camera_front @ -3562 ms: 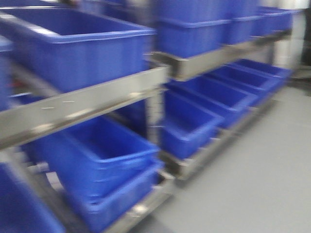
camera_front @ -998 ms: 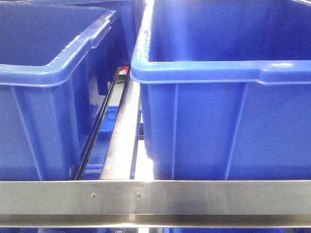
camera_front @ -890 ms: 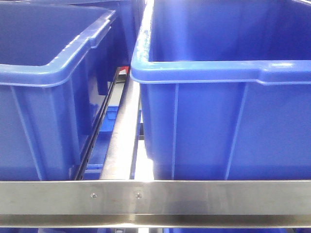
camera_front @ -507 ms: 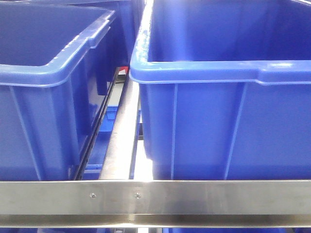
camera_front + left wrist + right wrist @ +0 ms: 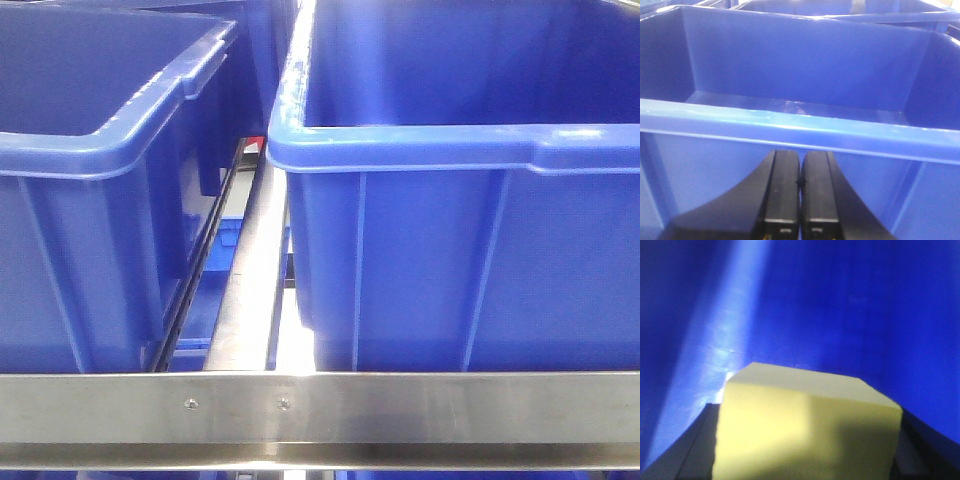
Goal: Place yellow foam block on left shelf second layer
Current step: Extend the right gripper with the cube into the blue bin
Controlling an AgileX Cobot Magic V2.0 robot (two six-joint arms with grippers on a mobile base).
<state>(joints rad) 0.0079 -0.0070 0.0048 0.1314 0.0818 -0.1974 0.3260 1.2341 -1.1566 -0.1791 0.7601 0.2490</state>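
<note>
Right wrist-mounted view: the yellow foam block point(image 5: 805, 427) is held clamped in the right gripper point(image 5: 805, 460), facing a blue bin wall point(image 5: 850, 305) close ahead. The left gripper point(image 5: 800, 200), jaws pressed together and empty, is seen below a blue bin's front rim point(image 5: 790, 125).

Left tool point(image 5: 800, 200) has its black fingers pressed together; right tool point(image 5: 805, 460) clamps a block.
</note>
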